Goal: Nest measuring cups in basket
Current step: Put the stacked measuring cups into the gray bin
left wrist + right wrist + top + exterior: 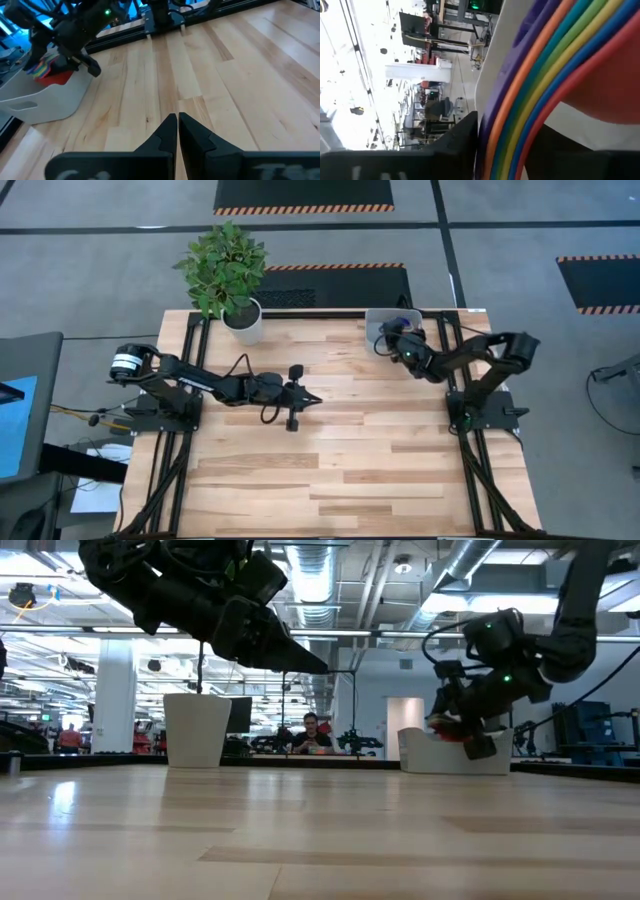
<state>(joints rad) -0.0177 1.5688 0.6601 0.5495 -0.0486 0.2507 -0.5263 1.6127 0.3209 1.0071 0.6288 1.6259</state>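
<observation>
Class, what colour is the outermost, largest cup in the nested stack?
Red; the right wrist view shows it best, beneath the rainbow of other rims.

measuring cups (555,75) cropped by right wrist frame, right gripper (392,343) fingertips visible at basket (378,321) rim

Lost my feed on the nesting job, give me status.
Left gripper shut, idle above mid-table. Right gripper over the basket, fingers straddling the nested measuring cups stack. Plant pot well clear.
</observation>
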